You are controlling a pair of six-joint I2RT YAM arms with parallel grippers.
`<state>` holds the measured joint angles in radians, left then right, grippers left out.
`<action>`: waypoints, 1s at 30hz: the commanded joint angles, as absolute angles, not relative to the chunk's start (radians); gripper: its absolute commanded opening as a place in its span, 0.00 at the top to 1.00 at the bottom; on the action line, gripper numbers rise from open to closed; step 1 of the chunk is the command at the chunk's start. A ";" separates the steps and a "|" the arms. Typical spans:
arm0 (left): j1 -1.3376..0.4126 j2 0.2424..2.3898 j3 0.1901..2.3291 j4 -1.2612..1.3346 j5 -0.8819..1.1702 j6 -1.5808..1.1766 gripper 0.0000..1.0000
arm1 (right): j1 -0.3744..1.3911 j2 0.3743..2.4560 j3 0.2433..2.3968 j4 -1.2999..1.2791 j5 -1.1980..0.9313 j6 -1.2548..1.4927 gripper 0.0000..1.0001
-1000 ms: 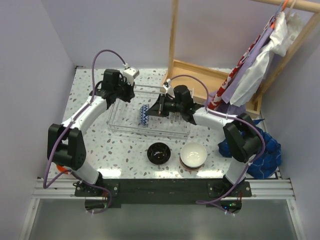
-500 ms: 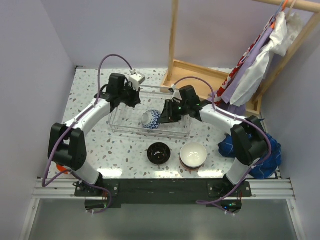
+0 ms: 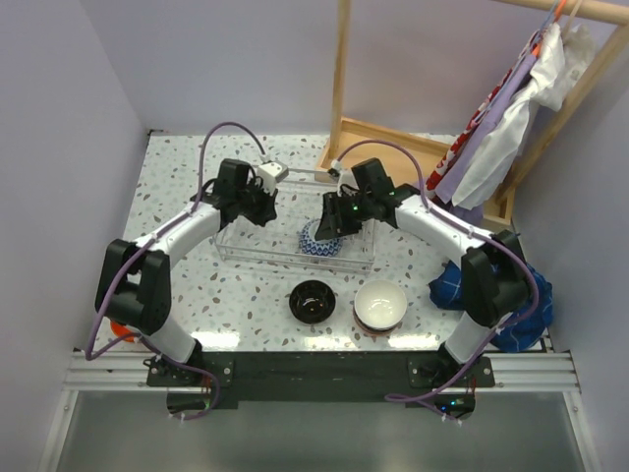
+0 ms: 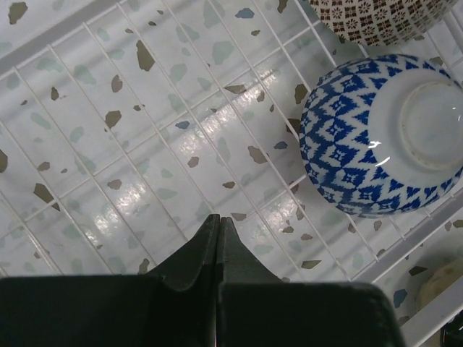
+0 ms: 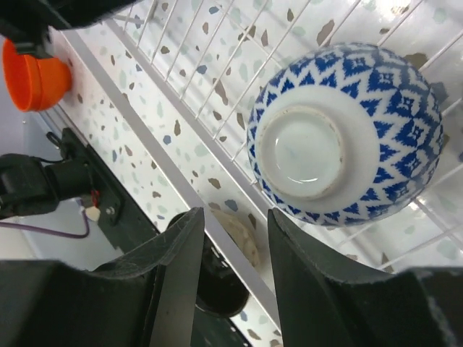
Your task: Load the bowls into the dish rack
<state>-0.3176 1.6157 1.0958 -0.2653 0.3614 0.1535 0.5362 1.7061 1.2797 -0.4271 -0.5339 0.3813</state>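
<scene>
The speckled terrazzo table (image 3: pixel 246 285) has a dark bowl (image 3: pixel 313 300) and a white bowl (image 3: pixel 380 304) upright nearest the arm bases. Behind them, the wire dish rack (image 3: pixel 246 241) holds a blue-and-white patterned bowl (image 3: pixel 321 239) upside down. The right gripper (image 5: pixel 235 224) hangs just above that bowl, jaws parted and empty. The left gripper (image 4: pixel 219 220), clenched on nothing, hovers over bare wires. A brown-patterned bowl (image 4: pixel 376 14), only partly seen, seems to lie just beyond.

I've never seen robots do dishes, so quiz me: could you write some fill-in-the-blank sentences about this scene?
The blue-and-white patterned bowl rests with its rim facing ____ in the silvery wire dish rack.
The right gripper beside it has its jaws ____.
The left gripper is ____, holding nothing.
In front of the rack, ____ bowls stand upright: a black bowl and a white bowl.
Missing words: down, open, shut, two.
</scene>
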 commanded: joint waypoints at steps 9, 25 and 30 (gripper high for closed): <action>-0.431 1.747 1.158 -0.084 0.336 0.065 1.00 | 0.523 1.402 1.391 -0.629 -0.414 0.078 0.55; -0.584 1.838 1.233 -0.115 0.354 0.045 1.00 | 0.368 1.213 1.223 -0.615 -0.387 0.097 0.54; -0.641 1.835 1.216 -0.117 0.350 0.035 1.00 | 0.356 1.195 1.204 -0.609 -0.373 0.084 0.54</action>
